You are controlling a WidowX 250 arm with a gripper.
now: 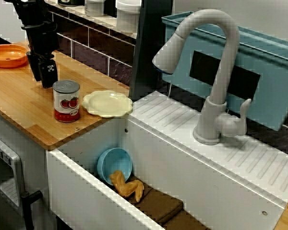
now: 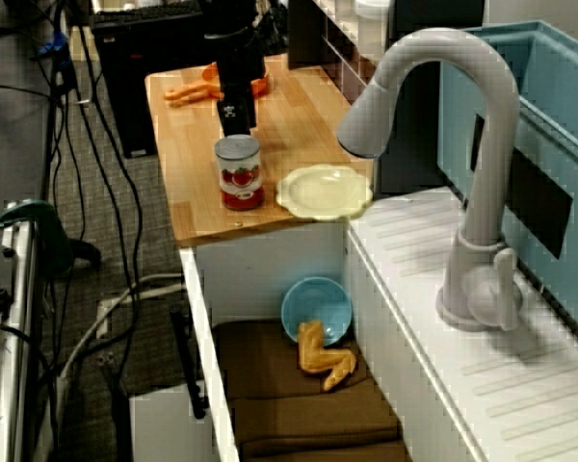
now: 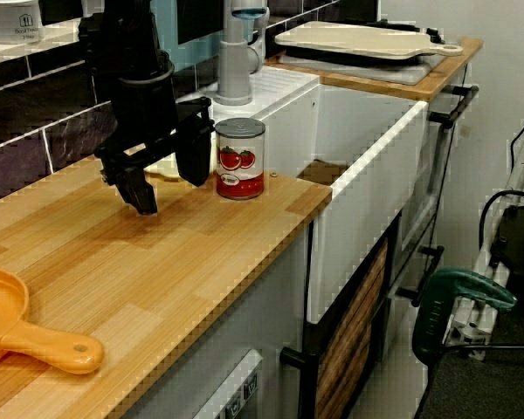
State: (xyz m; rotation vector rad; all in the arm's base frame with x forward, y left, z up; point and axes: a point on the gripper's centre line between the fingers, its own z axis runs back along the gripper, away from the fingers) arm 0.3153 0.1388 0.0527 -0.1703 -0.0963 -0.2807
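Wooden counter (image 3: 201, 253), parted hand (image 3: 170, 188) beside can (image 3: 240, 159).

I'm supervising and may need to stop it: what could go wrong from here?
1. The open gripper hangs close beside the tomato can, which stands near the corner of the counter by the sink; a clipped rim could tip it in.
2. The pale plate lies right next to the can at the sink's edge; a shoved can might push it over.

A cream plate (image 1: 107, 103) rests on the counter (image 1: 24, 103), a blue bowl (image 1: 115, 164) in the sink (image 1: 182, 163).
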